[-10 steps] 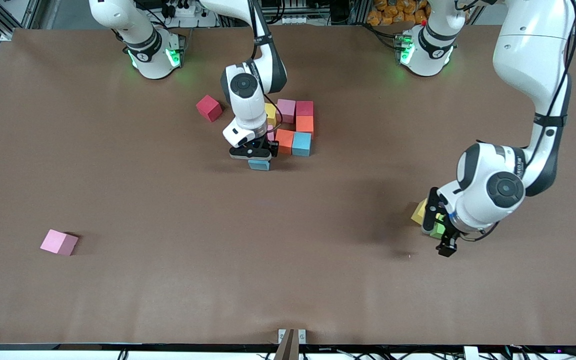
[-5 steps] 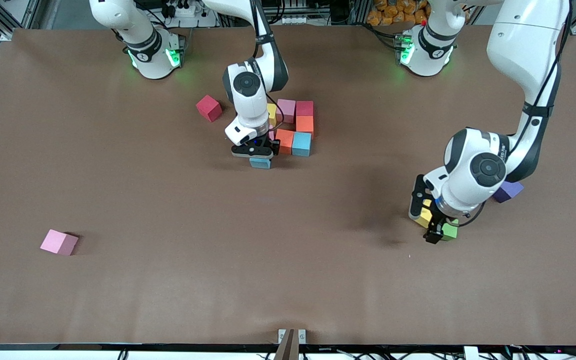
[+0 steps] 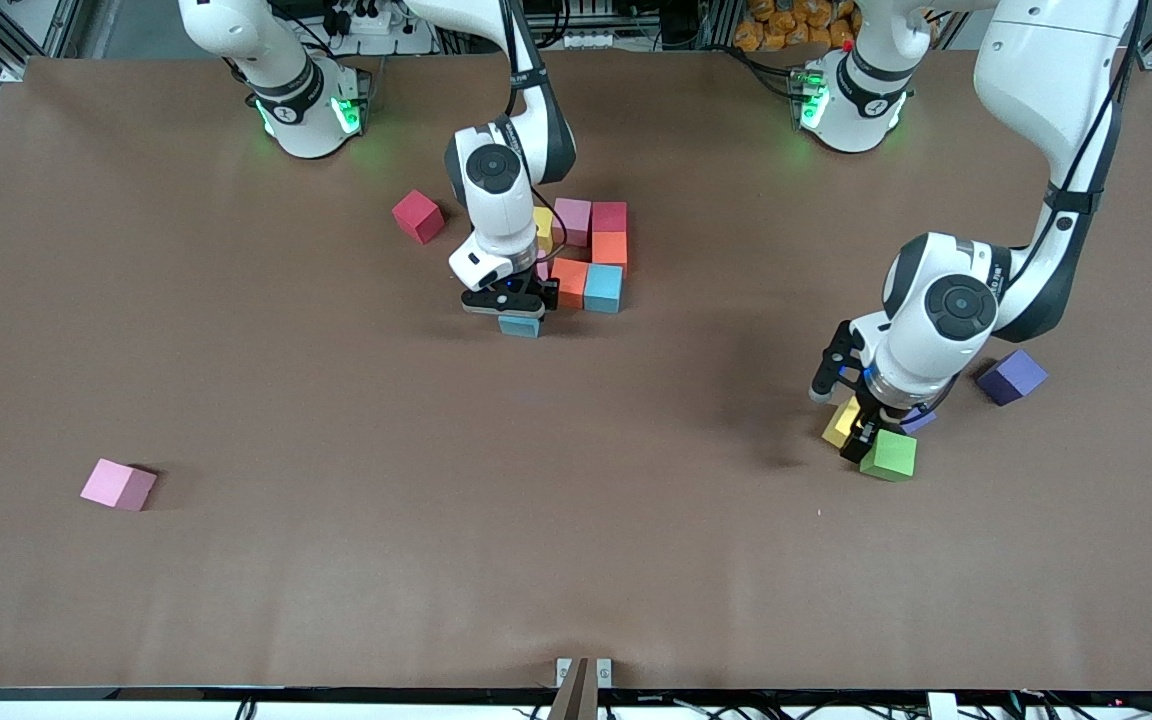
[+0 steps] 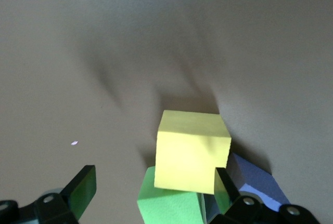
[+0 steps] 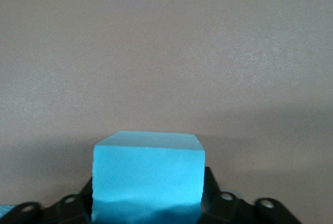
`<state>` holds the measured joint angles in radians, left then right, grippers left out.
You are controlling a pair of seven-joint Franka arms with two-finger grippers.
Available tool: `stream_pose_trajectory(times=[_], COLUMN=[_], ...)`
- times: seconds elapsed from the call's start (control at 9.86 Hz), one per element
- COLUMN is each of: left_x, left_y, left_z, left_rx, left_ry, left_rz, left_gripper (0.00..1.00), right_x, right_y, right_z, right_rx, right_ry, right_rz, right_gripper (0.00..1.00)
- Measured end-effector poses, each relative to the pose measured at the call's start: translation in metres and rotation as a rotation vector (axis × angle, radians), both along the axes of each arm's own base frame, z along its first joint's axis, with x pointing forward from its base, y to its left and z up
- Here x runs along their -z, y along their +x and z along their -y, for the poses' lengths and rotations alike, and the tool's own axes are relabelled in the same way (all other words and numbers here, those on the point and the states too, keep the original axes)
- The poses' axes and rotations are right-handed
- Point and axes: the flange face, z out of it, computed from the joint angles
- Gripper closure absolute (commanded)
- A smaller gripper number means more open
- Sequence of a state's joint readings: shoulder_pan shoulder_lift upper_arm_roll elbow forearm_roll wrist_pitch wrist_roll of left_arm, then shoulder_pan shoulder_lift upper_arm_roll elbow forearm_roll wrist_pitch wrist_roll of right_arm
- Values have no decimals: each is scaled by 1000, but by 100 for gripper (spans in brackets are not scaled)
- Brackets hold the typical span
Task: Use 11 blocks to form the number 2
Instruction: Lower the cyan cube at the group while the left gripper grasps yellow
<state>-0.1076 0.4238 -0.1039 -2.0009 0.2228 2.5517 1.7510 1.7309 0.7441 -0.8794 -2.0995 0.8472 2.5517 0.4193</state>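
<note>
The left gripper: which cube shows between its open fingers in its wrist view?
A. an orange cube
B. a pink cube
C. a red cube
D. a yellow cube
D: in the left wrist view the yellow cube sits between the open fingers of the left gripper, with a green cube and a purple cube right beside it.

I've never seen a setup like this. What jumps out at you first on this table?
A tight cluster of coloured cubes sits near the right arm's base, with the right gripper low over a light blue cube at its nearer edge. Toward the left arm's end, the left gripper, fingers spread, hangs over a yellow cube beside a green cube. A lone pink cube lies apart, toward the right arm's end.
</note>
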Motion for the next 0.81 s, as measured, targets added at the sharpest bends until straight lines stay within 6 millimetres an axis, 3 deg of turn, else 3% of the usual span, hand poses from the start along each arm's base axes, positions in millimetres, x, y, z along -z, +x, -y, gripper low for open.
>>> stream_pose_trajectory(times=[0.51, 0.81], left_x=[12, 17], left_y=[-11, -15], left_z=[1, 1], left_rx=[74, 96], left_ry=[30, 35], left_rz=[18, 5], left_gripper=[0, 0], right_x=[-2, -13], right_y=[4, 20], right_z=[4, 13], right_rx=[21, 53], right_ry=[2, 4], right_rz=[4, -10], right_gripper=[0, 0])
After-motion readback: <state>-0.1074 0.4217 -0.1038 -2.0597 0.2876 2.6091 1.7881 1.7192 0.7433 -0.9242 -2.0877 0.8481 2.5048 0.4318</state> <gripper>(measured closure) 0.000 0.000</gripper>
